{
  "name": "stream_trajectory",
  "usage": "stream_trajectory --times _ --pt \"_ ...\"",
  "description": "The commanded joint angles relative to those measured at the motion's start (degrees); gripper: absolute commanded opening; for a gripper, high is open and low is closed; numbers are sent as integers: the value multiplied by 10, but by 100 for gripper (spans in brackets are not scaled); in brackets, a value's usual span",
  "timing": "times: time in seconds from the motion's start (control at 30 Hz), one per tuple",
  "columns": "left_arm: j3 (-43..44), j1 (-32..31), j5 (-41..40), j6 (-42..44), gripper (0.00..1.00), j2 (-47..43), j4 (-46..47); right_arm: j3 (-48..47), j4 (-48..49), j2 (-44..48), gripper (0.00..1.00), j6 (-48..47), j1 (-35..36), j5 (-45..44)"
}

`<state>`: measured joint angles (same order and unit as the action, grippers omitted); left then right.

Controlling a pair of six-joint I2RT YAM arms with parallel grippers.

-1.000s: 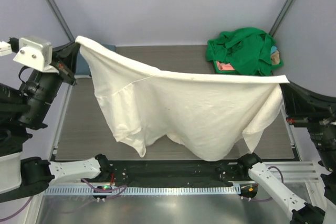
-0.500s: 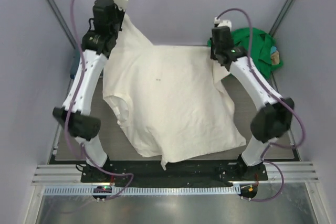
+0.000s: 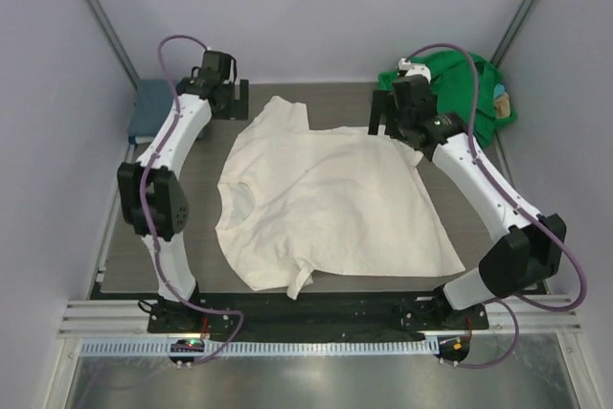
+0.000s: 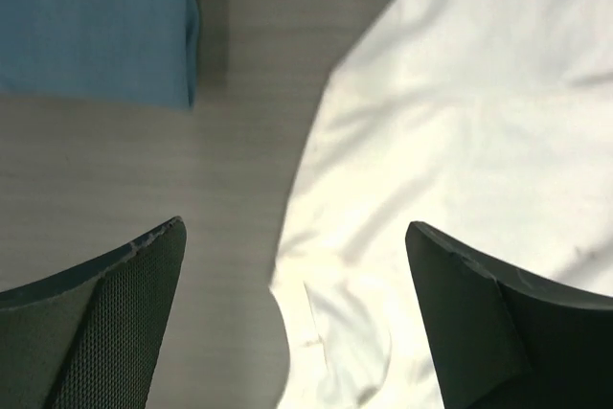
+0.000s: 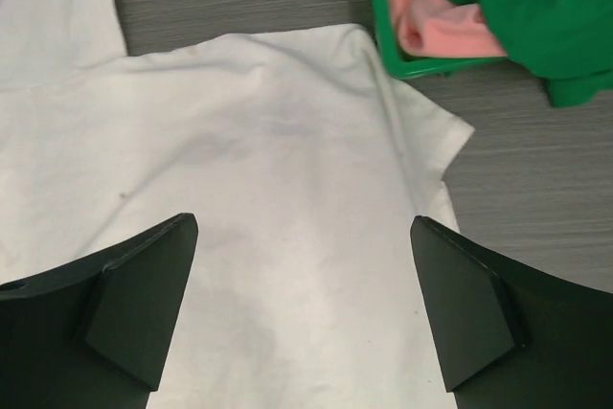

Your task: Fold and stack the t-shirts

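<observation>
A large cream-white t-shirt [image 3: 330, 198] lies spread on the grey table, its far edge between my two grippers. My left gripper [image 3: 233, 104] hovers open just left of the shirt's far left corner [image 4: 460, 122], nothing between its fingers [image 4: 124, 323]. My right gripper [image 3: 385, 124] hangs open above the shirt's far right part [image 5: 268, 141], also holding nothing. A slate-blue t-shirt [image 3: 153, 107] lies folded at the far left [image 4: 96, 26]. A bright green t-shirt [image 3: 460, 88] is heaped at the far right [image 5: 517, 7], with a pink one [image 5: 441, 31] under it.
The green and pink shirts rest in a rigid green tray [image 5: 383, 40] at the back right corner, close to my right gripper. Grey walls close in both sides. A metal rail [image 3: 306, 347] runs along the near edge by the arm bases.
Both grippers have let go of the cream-white shirt, which a second ago hung stretched in the air between them. It now lies flat, and both arms have dropped low near its far edge.
</observation>
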<state>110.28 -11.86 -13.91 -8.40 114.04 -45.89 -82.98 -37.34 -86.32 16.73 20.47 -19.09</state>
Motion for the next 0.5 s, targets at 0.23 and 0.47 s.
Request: stream_trajectory --times 0.23,0.47 --pt "-425 -22 129 -239 92 -190 224 -28 57 -191 99 35 18 102" --pt "-380 -52 133 -252 88 -69 212 -146 54 -334 99 40 33 114"
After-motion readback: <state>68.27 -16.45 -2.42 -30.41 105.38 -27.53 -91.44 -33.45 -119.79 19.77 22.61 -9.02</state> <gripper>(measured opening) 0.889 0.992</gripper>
